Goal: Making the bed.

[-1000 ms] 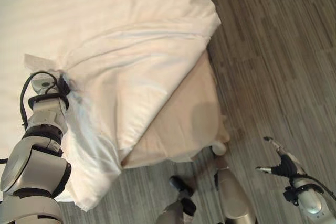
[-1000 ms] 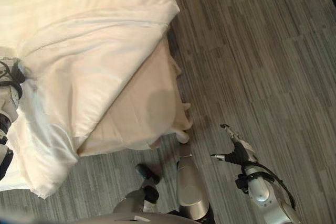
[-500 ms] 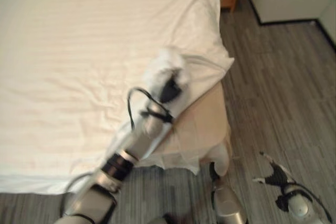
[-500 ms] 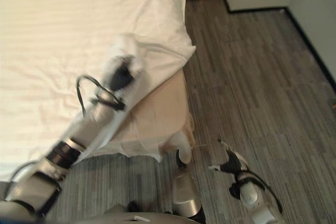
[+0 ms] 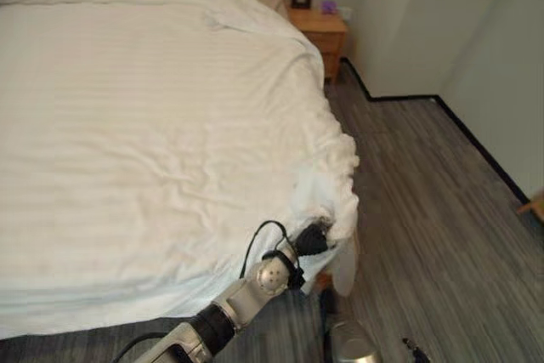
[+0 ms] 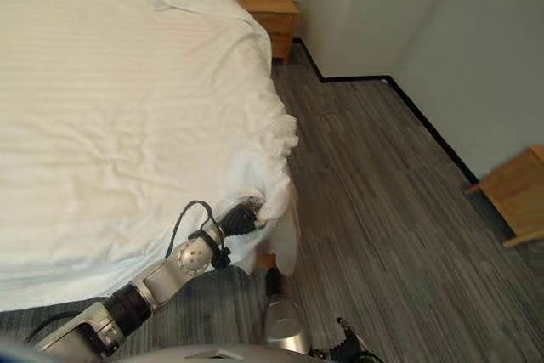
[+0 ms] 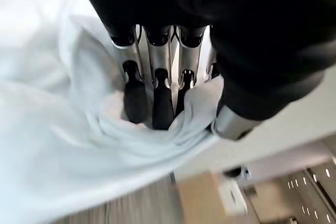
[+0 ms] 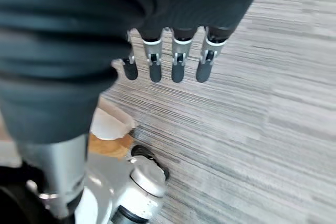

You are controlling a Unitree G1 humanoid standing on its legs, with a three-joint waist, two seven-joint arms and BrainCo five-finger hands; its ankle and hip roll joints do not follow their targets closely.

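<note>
Duvet (image 5: pixel 153 125) corner at bed's foot-right corner clamped in left hand (image 7: pixel 157 98); right hand (image 8: pixel 168 66) slack, empty. Next: tug smooth, release.

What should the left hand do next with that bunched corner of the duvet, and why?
Probably pull the duvet corner down over the bed's foot corner, then let go: the left hand grips a bunched wad there, while the rest lies mostly flat.

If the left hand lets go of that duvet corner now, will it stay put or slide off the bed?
The duvet looks floppy: it bunches and creases around the left hand. The gripped corner sits at the mattress edge, so it will probably droop there. The rest lies flat across the bed, so it is unlikely to slide.
</note>
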